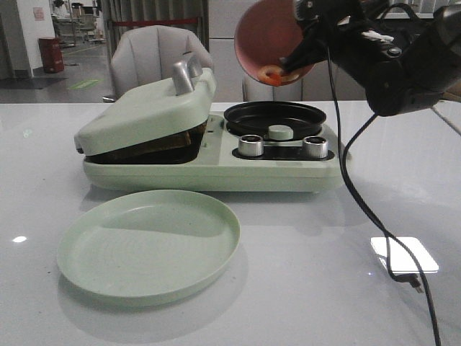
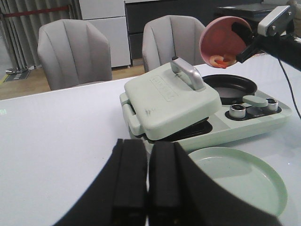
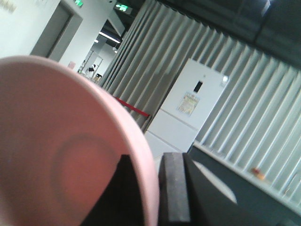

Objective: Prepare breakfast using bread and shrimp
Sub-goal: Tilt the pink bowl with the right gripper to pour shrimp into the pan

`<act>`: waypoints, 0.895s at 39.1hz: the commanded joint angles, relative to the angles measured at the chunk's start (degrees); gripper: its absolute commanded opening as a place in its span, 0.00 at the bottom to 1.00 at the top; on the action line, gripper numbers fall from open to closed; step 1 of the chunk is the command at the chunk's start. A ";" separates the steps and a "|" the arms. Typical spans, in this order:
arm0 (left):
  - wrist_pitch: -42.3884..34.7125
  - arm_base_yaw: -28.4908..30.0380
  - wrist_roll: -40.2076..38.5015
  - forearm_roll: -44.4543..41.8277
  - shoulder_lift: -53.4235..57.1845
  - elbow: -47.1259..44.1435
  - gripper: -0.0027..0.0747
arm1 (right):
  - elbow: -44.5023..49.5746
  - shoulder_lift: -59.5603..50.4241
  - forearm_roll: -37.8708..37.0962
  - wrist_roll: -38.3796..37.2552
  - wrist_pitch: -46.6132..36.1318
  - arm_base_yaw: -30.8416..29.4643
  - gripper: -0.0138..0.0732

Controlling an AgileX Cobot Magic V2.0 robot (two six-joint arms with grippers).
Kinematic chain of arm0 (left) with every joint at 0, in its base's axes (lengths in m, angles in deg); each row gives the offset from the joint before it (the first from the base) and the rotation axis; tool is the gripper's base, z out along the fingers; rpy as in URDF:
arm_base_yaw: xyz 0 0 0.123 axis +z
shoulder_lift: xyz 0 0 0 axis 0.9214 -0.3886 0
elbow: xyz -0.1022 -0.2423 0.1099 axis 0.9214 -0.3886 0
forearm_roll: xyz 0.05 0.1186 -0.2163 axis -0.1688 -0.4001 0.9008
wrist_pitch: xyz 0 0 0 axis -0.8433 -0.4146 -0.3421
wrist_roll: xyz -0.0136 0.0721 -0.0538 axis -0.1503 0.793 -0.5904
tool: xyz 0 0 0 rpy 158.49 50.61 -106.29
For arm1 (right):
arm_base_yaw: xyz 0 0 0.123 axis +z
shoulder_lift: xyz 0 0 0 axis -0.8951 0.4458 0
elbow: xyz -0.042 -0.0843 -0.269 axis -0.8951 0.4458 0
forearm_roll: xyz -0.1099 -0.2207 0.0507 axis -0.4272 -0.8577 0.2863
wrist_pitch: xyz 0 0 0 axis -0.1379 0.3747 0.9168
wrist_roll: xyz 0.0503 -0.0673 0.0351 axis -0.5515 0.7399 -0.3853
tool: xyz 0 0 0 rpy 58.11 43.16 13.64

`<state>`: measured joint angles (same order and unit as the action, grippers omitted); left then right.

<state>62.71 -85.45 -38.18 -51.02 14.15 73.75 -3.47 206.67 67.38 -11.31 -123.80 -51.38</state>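
Observation:
My right gripper (image 1: 297, 59) is shut on the rim of a pink bowl (image 1: 263, 40), held tilted high above the round black pan (image 1: 274, 117) of the pale green breakfast maker (image 1: 216, 173). A pinkish-orange shrimp (image 1: 271, 75) lies at the bowl's lower edge, also seen as the shrimp (image 2: 222, 60) in the left wrist view. Brown-crusted bread (image 1: 162, 144) shows under the maker's nearly closed lid (image 1: 148, 112). In the right wrist view the bowl (image 3: 70, 150) fills the lower left of the frame, its rim between the fingers (image 3: 175, 188). My left gripper (image 2: 148, 188) is shut and empty, over the table near the maker.
An empty pale green plate (image 1: 148, 245) lies in front of the maker. Two metal knobs (image 1: 251, 145) and a green knob (image 1: 280, 132) sit on the maker. A black cable (image 1: 360, 202) hangs from the right arm to the table. Grey chairs (image 1: 155, 54) stand behind.

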 commanded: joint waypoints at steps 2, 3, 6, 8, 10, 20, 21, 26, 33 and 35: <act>-4.78 0.00 -0.58 0.57 -0.64 1.31 0.18 | -1.46 -3.86 -3.11 10.95 -5.66 -0.10 0.32; -4.78 0.00 -0.58 0.57 -0.64 1.31 0.18 | -1.46 -3.97 -3.35 12.79 -5.66 -0.10 0.32; -4.78 0.00 -0.58 0.57 -0.64 1.31 0.18 | -1.46 -4.22 -3.53 16.03 -5.54 -0.10 0.32; -4.78 0.00 -0.58 0.57 -0.64 1.31 0.18 | -1.46 -4.42 -3.53 16.29 -5.40 -0.10 0.32; -4.78 0.00 -0.58 0.57 -0.64 1.31 0.18 | -1.46 -4.55 -3.15 16.03 -5.31 -0.10 0.32; -4.78 0.00 -0.58 0.57 -0.64 1.31 0.18 | -1.46 -5.28 -2.74 3.94 -2.61 -0.10 0.32; -4.78 0.00 -0.58 0.57 -0.64 1.31 0.18 | -1.46 -5.41 -2.69 3.14 -2.43 -0.10 0.32; -4.78 0.00 -0.58 0.57 -0.64 1.31 0.18 | -1.46 -7.15 -0.12 -3.96 -0.69 -0.10 0.32; -4.78 0.00 -0.58 0.57 -0.64 1.31 0.18 | -1.46 -12.02 9.67 -22.21 5.45 -0.10 0.32; -4.78 0.00 -0.58 0.57 -0.64 1.31 0.18 | -1.46 -13.95 12.22 -24.65 9.43 -0.22 0.32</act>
<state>62.71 -85.45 -38.18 -51.02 14.15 73.75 -3.44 199.83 74.27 -29.14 -114.76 -51.38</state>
